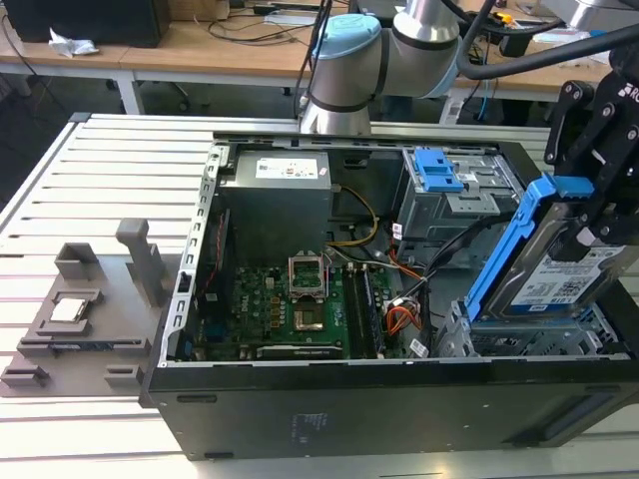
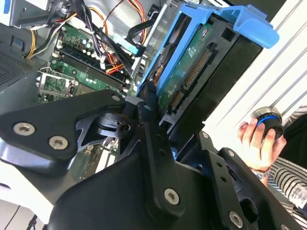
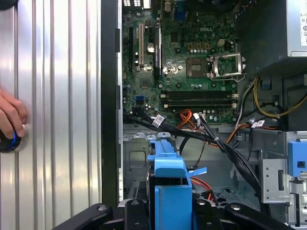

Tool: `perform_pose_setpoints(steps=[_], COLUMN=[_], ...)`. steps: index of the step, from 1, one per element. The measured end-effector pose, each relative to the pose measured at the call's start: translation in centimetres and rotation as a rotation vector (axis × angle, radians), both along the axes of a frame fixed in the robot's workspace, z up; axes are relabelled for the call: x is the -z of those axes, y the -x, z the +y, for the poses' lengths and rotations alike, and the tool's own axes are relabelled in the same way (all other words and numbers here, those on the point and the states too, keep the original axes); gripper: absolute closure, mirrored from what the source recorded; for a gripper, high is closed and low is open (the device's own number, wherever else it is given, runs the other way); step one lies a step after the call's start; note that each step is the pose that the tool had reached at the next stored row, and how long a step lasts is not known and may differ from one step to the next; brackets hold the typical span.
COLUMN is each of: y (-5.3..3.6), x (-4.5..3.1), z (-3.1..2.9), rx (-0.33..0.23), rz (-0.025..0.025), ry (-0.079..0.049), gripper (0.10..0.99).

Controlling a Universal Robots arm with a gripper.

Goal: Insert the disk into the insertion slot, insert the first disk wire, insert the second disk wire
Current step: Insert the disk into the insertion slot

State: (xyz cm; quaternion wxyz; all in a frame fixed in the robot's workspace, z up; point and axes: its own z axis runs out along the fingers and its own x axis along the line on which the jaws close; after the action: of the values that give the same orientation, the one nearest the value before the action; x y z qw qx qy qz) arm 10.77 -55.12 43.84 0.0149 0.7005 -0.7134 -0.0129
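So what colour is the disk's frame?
The disk has a bright blue frame; clearest in the exterior view.

Silver disk (image 1: pixel 559 284), white label, blue frame; green motherboard (image 1: pixel 275 299).

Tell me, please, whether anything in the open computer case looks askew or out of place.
The disk is askew: it leans steeply in the gripper, lower end at the insertion slot, not seated flat.
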Motion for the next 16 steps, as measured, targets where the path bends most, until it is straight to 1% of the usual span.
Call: perform_pose_setpoints(steps=[3,6,12,16], y=[0.00,0.00,-0.01,-0.02], x=[0.01,0.20,0.35,0.66], z=[0.01,0.01,0.42,0.45], rx=[0.000,0.000,0.000,0.000], rz=[0.0000,0.0000,0.0000,0.0000], ry=[-0.005,-0.007,-0.007,-0.007], gripper=[0.725,0.725,0.725,0.725])
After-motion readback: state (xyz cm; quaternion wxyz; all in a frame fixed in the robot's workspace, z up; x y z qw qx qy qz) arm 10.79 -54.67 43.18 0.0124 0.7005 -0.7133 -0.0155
